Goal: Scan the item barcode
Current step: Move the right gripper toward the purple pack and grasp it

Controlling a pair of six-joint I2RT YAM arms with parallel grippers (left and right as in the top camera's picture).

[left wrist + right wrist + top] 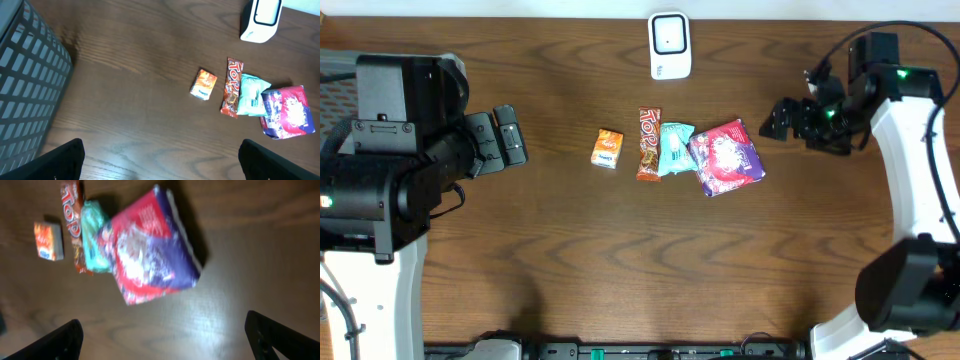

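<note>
Dark wood-grain table (pixel 620 260) with five objects lying directly on it. A white scanner (pixel 670 45) stands near the far edge. A row lies at centre, left to right in the overhead view: small orange packet (pixel 607 148), set slightly apart; brown-and-red bar (pixel 649 143); teal packet (pixel 674 148), touching the bar; red-and-purple pouch (pixel 726 157), its edge against the teal packet.

Blur smears the purple packet (pixel 150 245) ahead of the right fingers (pixel 55 342); its print is unreadable. Far beyond the left fingers (pixel 280 160), the white scanner (pixel 260 20) is cut by the top edge.
</note>
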